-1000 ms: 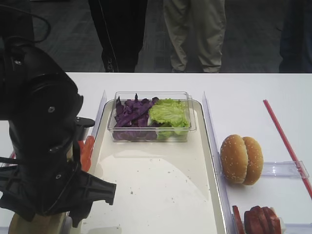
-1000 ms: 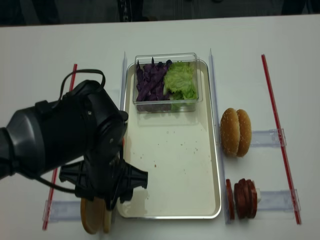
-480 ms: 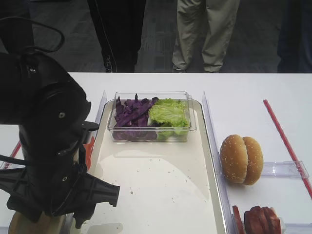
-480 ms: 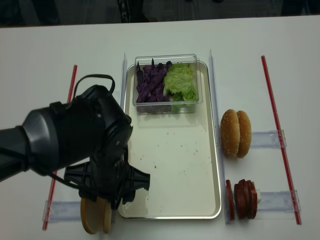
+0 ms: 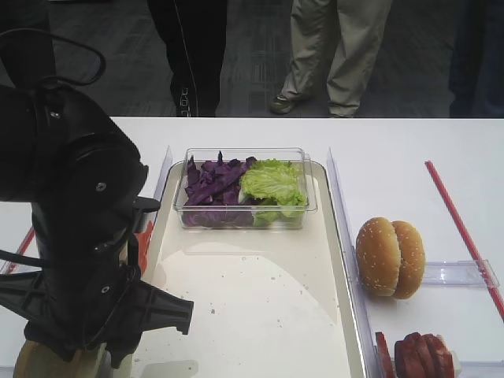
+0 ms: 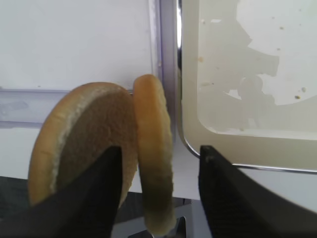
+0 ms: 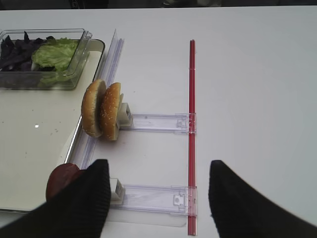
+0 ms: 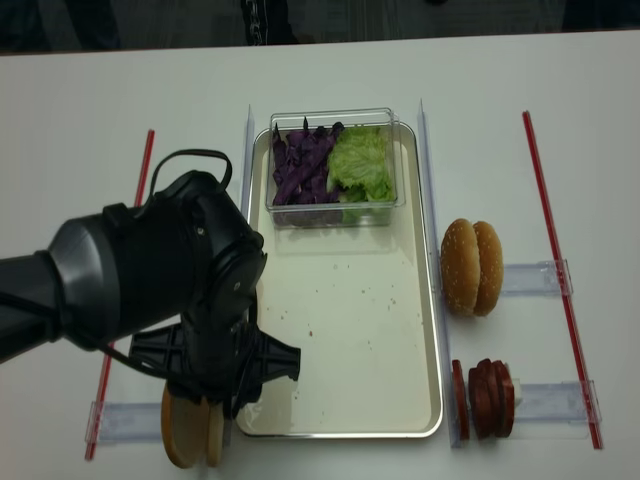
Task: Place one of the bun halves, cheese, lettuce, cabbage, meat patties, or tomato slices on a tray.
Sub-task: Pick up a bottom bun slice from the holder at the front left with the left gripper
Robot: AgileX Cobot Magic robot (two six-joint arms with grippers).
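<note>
My left gripper (image 6: pixel 157 193) points straight down, jaws apart and straddling the nearer of two upright bun halves (image 6: pixel 153 158); neither finger visibly touches it, and the tray (image 6: pixel 233 153) lies just beside its right finger

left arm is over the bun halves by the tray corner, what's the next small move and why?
Probably finish closing the left gripper on the bun half nearest the tray. In the left wrist view that half stands on edge between the two fingers with gaps on both sides, so it isn't pinched yet. The second half sits partly behind the other finger; close slowly to avoid catching both.
</note>
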